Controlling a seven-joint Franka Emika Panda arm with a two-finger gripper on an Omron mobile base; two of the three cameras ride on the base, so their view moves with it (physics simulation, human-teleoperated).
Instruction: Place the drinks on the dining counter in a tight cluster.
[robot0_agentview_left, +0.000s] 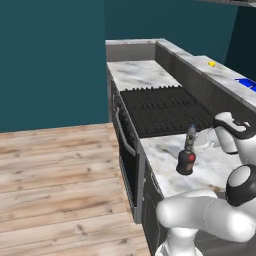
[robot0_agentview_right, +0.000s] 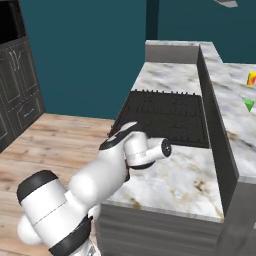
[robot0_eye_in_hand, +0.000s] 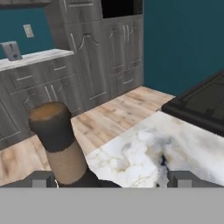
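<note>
Jaws stood spread wide, with nothing pinched between them. In the hand view the gripper (robot0_eye_in_hand: 107, 179) looked out across the marble worktop (robot0_eye_in_hand: 144, 153) toward the wooden floor (robot0_eye_in_hand: 109, 118) and a wall of grey cabinets (robot0_eye_in_hand: 100, 52). Its two dark fingertips (robot0_eye_in_hand: 43, 179) rose at the bottom of that view, one at each side. The thin neck and dark cap of the squat brown bottle (robot0_eye_in_hand: 57, 140) stood close in front of the tool, just inside the fingertip on the view's left, and whether it touched that finger could not be told. The black stove (robot0_eye_in_hand: 201, 105) lay ahead of the tool on the view's right.

From the left base view the squat brown bottle (robot0_agentview_left: 186, 161) with its red label stood upright on the marble worktop (robot0_agentview_left: 165, 160), just short of the stove's (robot0_agentview_left: 165, 110) near edge, with the hand's white wrist to its right. Beyond the hand, past a raised grey ledge (robot0_agentview_left: 200, 82), ran the dining counter (robot0_agentview_left: 225, 72), which carried a small yellow object (robot0_agentview_left: 212, 63) and a blue one (robot0_agentview_left: 246, 83).

From the right base view the arm reached over the worktop (robot0_agentview_right: 175, 180) and hid the bottle. On the dining counter (robot0_agentview_right: 235, 115) sat a green cup (robot0_agentview_right: 248, 104) and a yellow-orange cup (robot0_agentview_right: 252, 78).
</note>
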